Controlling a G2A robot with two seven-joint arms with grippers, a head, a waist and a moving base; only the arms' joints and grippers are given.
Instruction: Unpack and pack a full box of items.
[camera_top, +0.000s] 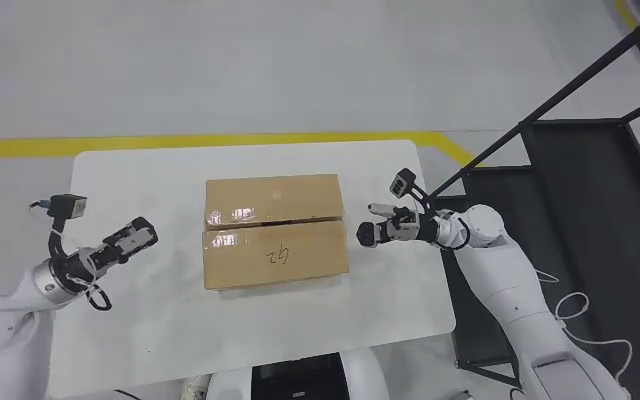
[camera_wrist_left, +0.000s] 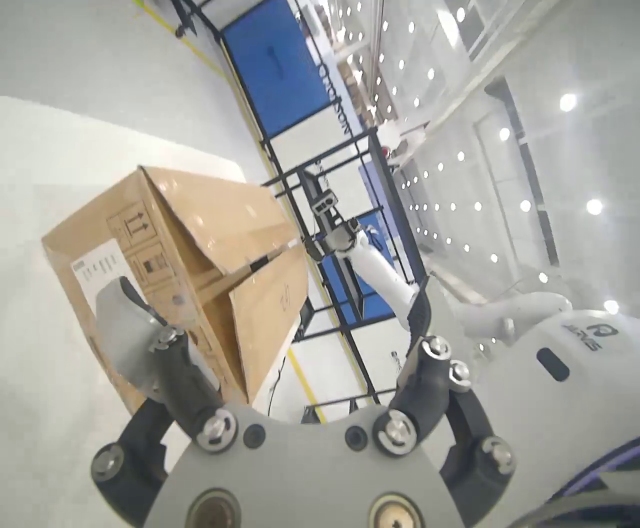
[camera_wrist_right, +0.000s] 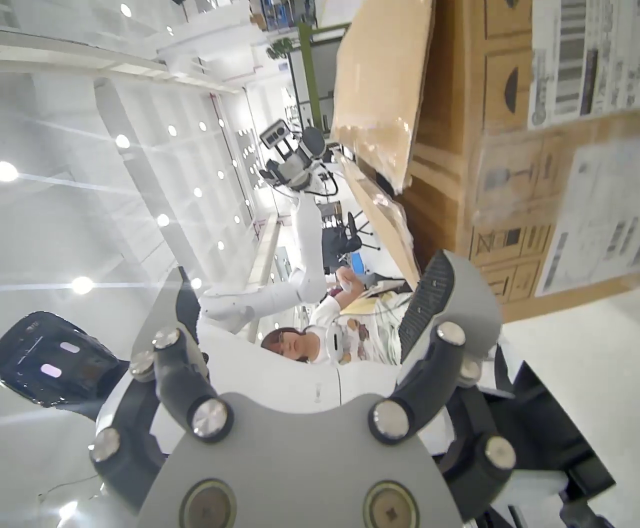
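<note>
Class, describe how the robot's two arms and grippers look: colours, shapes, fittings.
The left arm and right arm are white with dark wrists. The left gripper and right gripper share a grey plate, black links, silver bolts, grey fingers with black ribbed pads.

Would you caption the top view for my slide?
Cardboard box on white table, left gripper and right gripper open either side.

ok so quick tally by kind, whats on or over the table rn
cardboard box: 1
grippers: 2, the left gripper and the right gripper, both open
total: 3
</note>
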